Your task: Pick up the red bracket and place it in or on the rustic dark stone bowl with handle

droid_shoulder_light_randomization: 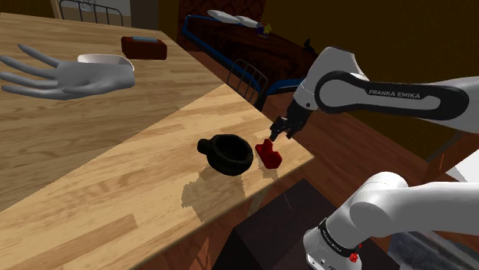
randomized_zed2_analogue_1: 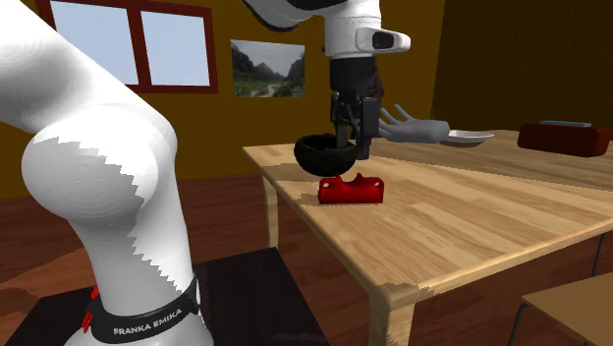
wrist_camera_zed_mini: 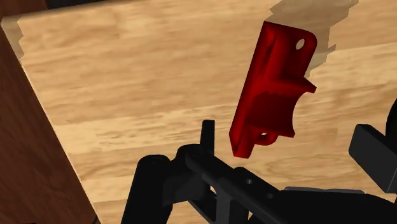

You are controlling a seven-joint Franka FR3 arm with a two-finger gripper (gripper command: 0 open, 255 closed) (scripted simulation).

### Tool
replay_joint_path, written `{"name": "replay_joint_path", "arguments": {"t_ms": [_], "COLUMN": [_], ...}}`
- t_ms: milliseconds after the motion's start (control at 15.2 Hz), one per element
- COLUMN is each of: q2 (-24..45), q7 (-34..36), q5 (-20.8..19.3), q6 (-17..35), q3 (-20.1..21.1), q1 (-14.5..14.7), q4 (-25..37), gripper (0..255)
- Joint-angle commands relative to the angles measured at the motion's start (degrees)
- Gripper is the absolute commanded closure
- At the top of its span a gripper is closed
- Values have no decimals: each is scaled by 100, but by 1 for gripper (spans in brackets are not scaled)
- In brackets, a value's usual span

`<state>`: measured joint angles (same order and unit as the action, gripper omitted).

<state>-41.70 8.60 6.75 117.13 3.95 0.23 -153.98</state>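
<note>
The red bracket lies flat on the table near its corner. It is just beside the black bowl with a handle, at the shoulder view's right of it. Its long axis runs from far to near in the shoulder view, and from left to right in the second exterior view. The end with a round hole points away from the gripper. The gripper hangs above the bracket with fingers spread apart, holding nothing and not touching it.
</note>
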Motion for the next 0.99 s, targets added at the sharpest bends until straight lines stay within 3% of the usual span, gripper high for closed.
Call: {"name": "replay_joint_path", "arguments": {"t_ms": [0, 594, 924], "q2": [306, 919, 957], "q7": [188, 305, 303], "q5": [152, 374, 382], "q6": [458, 1487, 1546], "q3": [75, 202, 207], "q1": [10, 88, 92], "q4": [-187, -636, -658], "gripper": [0, 0, 0]}}
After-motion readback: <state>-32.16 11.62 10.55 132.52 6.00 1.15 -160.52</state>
